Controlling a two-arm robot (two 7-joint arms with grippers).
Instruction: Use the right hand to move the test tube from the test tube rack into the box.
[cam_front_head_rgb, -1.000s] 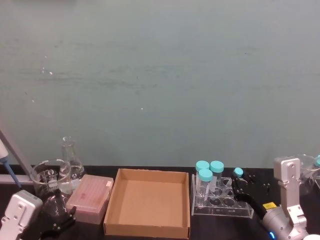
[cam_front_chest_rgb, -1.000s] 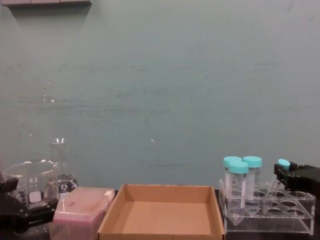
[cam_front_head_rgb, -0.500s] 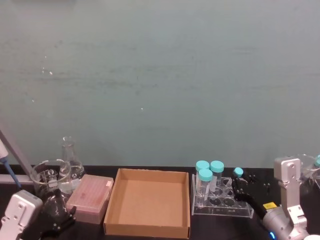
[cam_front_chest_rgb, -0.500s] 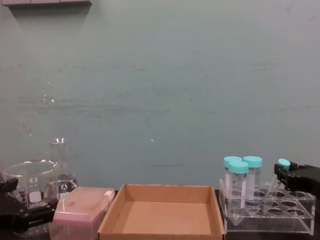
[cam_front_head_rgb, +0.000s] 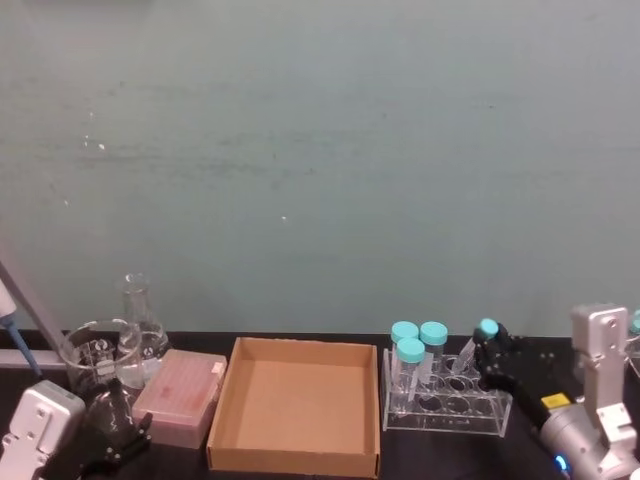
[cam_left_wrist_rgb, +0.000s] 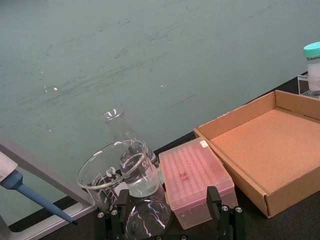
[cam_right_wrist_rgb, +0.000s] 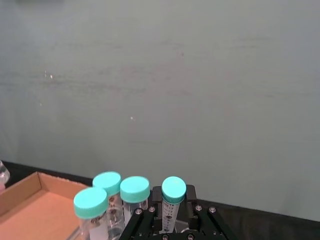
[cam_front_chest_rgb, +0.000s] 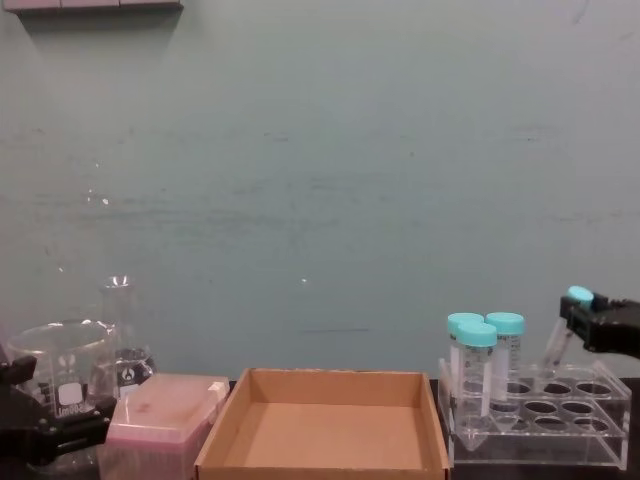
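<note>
The test tube (cam_front_chest_rgb: 566, 325), slim with a small teal cap, hangs tilted over the right end of the clear test tube rack (cam_front_chest_rgb: 540, 432), its tip near the rack's top plate. My right gripper (cam_front_chest_rgb: 582, 318) is shut on it just below the cap. The right wrist view shows the test tube (cam_right_wrist_rgb: 170, 210) between the dark fingers (cam_right_wrist_rgb: 146, 220). From the head, the test tube (cam_front_head_rgb: 474, 347) and right gripper (cam_front_head_rgb: 490, 352) are above the rack (cam_front_head_rgb: 445, 412). The brown cardboard box (cam_front_head_rgb: 295, 452) lies left of the rack. My left gripper (cam_left_wrist_rgb: 167, 227) rests open at the near left.
Three wider teal-capped tubes (cam_front_chest_rgb: 482, 350) stand in the rack's left end, between the held tube and the box. A pink plastic box (cam_front_head_rgb: 182, 395), a beaker (cam_front_head_rgb: 98, 355) and a conical flask (cam_front_head_rgb: 140, 320) crowd the left. A green wall runs close behind.
The right gripper has risen and shifted slightly right with the test tube, drawing it up out of its rack hole. The left arm has not moved.
</note>
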